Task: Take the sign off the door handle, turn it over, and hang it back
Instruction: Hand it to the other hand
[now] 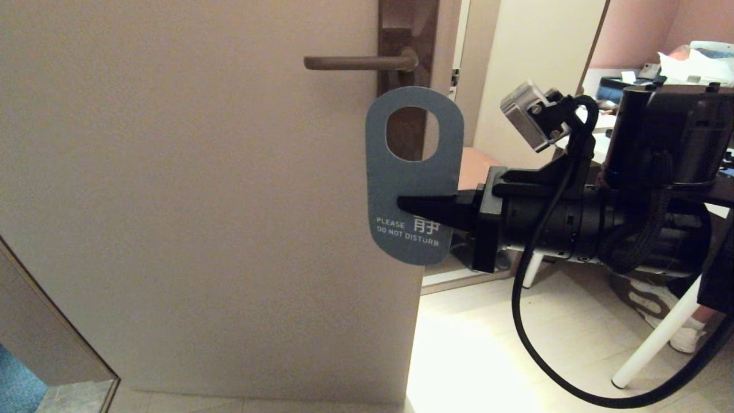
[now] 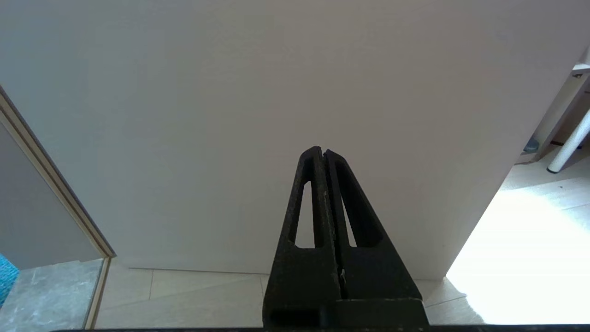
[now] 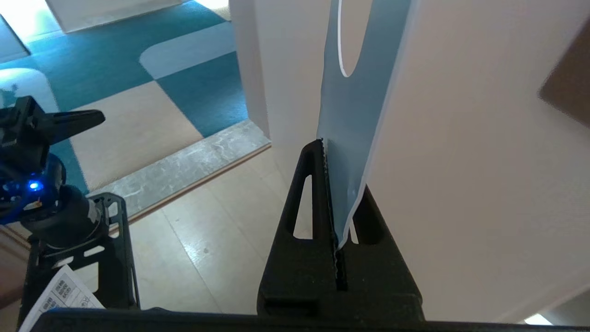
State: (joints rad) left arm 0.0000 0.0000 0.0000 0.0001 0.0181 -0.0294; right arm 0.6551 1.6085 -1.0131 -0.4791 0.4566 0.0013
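The sign [image 1: 414, 183] shows its blue "PLEASE DO NOT DISTURB" side and is off the door handle [image 1: 355, 62]. Its top edge sits just below the lever, in front of the brown backplate [image 1: 407, 23]. My right gripper [image 1: 400, 202] comes in from the right and is shut on the sign's right edge, just above the lettering. In the right wrist view the card [image 3: 359, 106] stands edge-on between the fingers of the right gripper [image 3: 331, 146], close to the door. My left gripper [image 2: 321, 151] is shut and empty, low down, pointing at the door's lower part.
The beige door [image 1: 200, 201] fills the left, with its free edge [image 1: 421, 321] just below the sign. A white table leg [image 1: 659, 338] and a person's shoe [image 1: 685, 339] are on the right. My left arm [image 3: 46, 138] shows over the floor by the threshold.
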